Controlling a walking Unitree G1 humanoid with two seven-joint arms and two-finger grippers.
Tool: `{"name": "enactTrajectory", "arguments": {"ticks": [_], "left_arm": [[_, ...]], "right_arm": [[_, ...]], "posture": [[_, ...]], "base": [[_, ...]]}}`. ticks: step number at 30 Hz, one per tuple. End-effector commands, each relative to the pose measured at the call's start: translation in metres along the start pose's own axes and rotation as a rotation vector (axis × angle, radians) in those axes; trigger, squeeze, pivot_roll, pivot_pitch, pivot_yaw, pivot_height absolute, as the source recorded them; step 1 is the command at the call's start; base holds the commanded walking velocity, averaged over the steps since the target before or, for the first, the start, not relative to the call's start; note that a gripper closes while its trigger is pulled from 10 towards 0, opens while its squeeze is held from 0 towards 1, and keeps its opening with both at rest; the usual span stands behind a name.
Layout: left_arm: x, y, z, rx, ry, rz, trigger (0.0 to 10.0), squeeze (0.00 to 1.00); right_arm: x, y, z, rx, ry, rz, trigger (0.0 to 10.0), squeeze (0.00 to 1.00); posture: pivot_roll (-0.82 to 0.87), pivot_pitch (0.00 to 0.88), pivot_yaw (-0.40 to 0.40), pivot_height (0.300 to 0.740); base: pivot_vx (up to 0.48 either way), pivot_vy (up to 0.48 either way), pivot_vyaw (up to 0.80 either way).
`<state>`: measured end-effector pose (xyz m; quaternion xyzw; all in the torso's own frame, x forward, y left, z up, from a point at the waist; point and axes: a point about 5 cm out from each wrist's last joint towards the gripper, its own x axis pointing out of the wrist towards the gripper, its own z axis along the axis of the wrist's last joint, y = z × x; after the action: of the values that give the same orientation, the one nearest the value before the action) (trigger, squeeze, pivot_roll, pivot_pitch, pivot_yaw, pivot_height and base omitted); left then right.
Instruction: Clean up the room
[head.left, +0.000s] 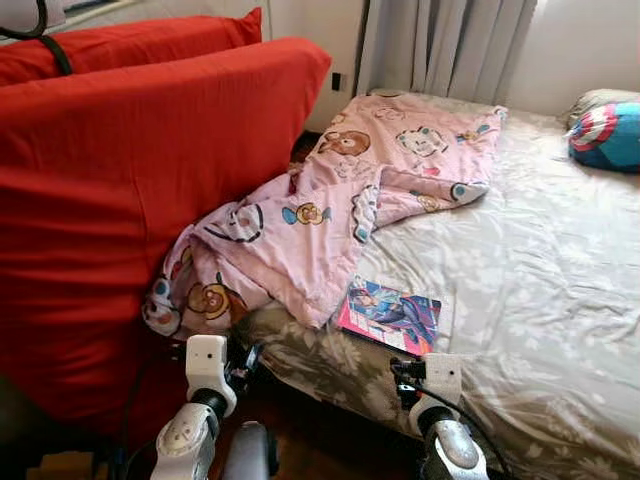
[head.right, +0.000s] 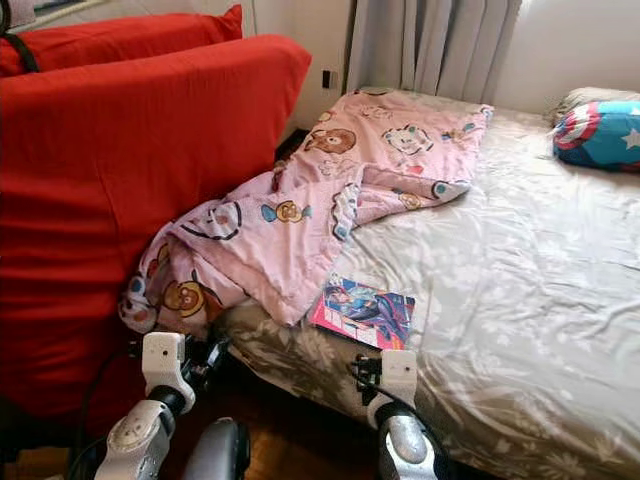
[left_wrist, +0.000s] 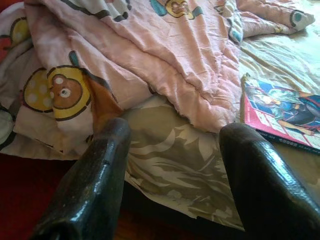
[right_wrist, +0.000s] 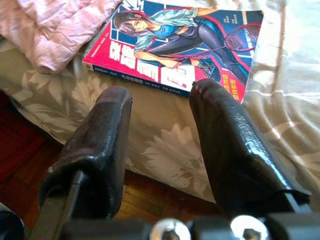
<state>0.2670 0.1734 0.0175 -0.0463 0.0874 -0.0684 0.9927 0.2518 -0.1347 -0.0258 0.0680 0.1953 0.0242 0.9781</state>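
A pink comic book (head.left: 392, 314) with a drawn figure on its cover lies flat near the bed's front edge, just beside a pink cartoon-print blanket (head.left: 330, 210). My right gripper (right_wrist: 161, 102) is open just short of the book (right_wrist: 180, 42), above the sheet's overhang. My left gripper (left_wrist: 172, 137) is open too, facing the blanket's hanging corner (left_wrist: 60, 90) at the bed's edge. Both wrists (head.left: 205, 365) hover low in front of the mattress.
A big red sofa back (head.left: 130, 190) stands close on the left, touching the blanket. The bed (head.left: 540, 280) has a floral grey sheet and a blue-red pillow (head.left: 606, 134) at the far right. Dark wood floor (right_wrist: 20, 150) lies below. Curtains (head.left: 440, 45) hang behind.
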Motion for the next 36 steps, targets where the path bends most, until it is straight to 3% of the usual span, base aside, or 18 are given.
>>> {"name": "enactTrajectory", "arguments": {"ticks": [1, 25, 36], "left_arm": [[0.0014, -0.0027, 0.0007, -0.001, -0.003, -0.010, 10.0, 0.00], [0.0012, -0.0024, 0.0014, 0.001, -0.010, -0.012, 10.0, 0.00], [0.0010, -0.0030, 0.0006, 0.000, -0.008, -0.014, 10.0, 0.00]], "right_arm": [[-0.0006, -0.0037, -0.0001, 0.004, -0.001, -0.012, 10.0, 0.00], [-0.0010, -0.0002, -0.0018, -0.004, 0.004, 0.020, 10.0, 0.00], [-0.0017, -0.0013, -0.0035, 0.008, 0.012, 0.006, 10.0, 0.00]], "posture": [[0.04, 0.017, -0.038, 0.611], [0.04, 0.017, -0.037, 0.611], [0.04, 0.016, -0.037, 0.611]], "base": [[0.244, 0.000, 0.00], [0.305, 0.000, 0.00], [0.334, 0.000, 0.29]]}}
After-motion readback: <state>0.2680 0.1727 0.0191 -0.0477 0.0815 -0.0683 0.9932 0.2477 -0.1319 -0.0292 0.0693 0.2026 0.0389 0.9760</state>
